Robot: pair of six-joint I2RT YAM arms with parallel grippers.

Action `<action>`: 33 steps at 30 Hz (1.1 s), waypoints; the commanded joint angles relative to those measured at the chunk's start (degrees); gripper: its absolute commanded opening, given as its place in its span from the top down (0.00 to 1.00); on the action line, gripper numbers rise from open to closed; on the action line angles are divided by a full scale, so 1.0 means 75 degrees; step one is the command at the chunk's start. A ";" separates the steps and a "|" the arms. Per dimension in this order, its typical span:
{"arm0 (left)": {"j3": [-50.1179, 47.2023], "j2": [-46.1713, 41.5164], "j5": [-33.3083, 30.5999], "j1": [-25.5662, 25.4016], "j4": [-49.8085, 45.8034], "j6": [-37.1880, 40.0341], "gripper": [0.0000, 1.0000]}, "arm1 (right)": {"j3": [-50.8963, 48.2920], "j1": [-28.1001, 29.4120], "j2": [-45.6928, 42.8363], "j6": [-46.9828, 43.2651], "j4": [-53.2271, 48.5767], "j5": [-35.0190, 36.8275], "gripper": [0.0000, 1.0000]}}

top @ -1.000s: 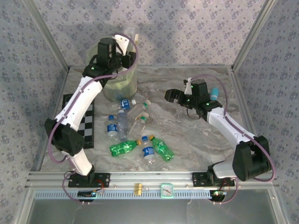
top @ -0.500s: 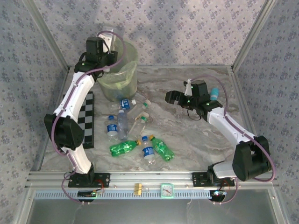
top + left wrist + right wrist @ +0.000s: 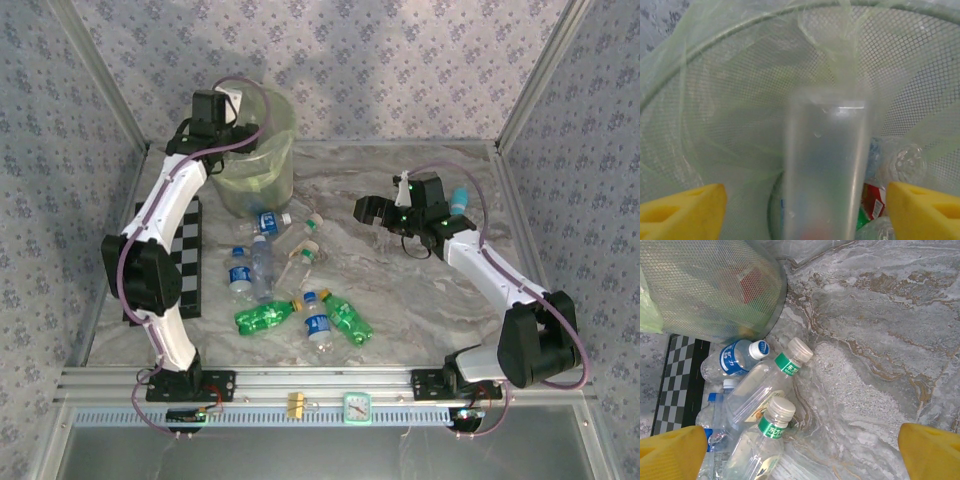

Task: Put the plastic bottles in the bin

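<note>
Plastic bottles [image 3: 268, 262]: loose cluster on table [image 3: 420, 290], just in front of bin [image 3: 268, 165]; several overlap, so the count is uncertain. One clear bottle [image 3: 825, 165], blurred and with its lower end cut off, hangs over the bin's mouth between the fingers of the left pincer [image 3: 805, 212], which stand apart and touch neither side. Bin contents dim behind liner [image 3: 715, 100]. Right pincer [image 3: 802, 455]: spread wide, empty, above bare table right of cluster.

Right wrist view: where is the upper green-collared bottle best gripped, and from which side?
Probably across its shoulder just below the collar, from above. The bottle lies flat and its capped end sticks out free, while other bottles crowd its body.
</note>
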 commanded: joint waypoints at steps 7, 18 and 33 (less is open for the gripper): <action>-0.0150 -0.0538 0.0086 0.0044 0.0020 -0.0381 0.08 | 0.0014 0.0139 -0.0019 -0.0208 -0.0218 0.0160 0.00; -0.3125 -0.2975 0.1051 -0.0284 0.2312 -0.1851 0.06 | 0.0035 0.1450 0.0491 -0.0680 -0.0918 0.0395 0.00; -0.7098 -0.4434 0.0825 -0.1937 0.4521 -0.4663 0.05 | -0.0138 0.3707 0.0863 -0.1670 -0.2802 0.1930 0.05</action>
